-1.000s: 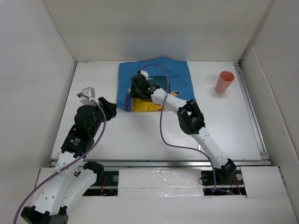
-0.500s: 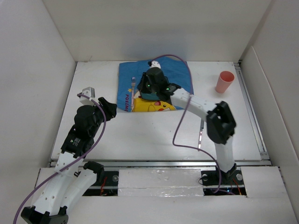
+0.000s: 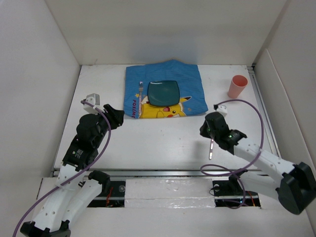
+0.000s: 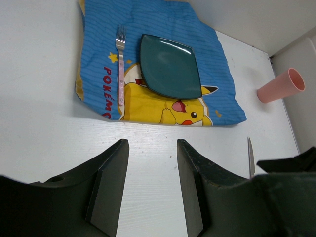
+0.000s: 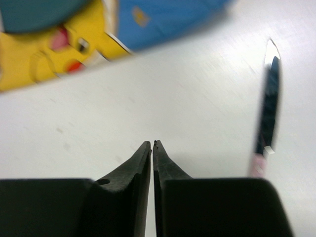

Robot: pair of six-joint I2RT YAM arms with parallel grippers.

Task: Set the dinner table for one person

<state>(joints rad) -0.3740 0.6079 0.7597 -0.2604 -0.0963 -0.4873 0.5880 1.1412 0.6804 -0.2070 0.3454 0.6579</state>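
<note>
Lying flat and fixed, the table (image 3: 158, 148) is no thing to lift. It is a wide, matte white rectangular slab, stiff and walled by white panels, filling the top view. I judge it hard and fairly slick, so thin cutlery would skate on it rather than tip, and nothing on it offers a place to take hold.

At 12 o'clock lies a soft blue cloth (image 3: 190, 79) with a yellow cartoon print and a rumpled far edge. A dark teal plate (image 3: 163, 92) sits on it, square with rounded corners, glossy and probably brittle. A steel fork (image 3: 140, 91) with a pink handle lies on the cloth at the plate's 9 o'clock, just beside it. A pink cup (image 3: 237, 87), smooth and tapered, rests on the bare table at 2 o'clock, well apart from the cloth.

A slim knife (image 3: 211, 149) lies on bare table at 5 o'clock, with a bright blade and a pink handle. It looks light and low-lying. The handle would be the safer place to pinch, across its narrow sides.

The right gripper (image 5: 152, 144) is clenched on nothing, its black tapered tips together, with the knife at its 2 o'clock. The left gripper (image 4: 150, 143) hangs at 9 o'clock, jaws apart and empty.
</note>
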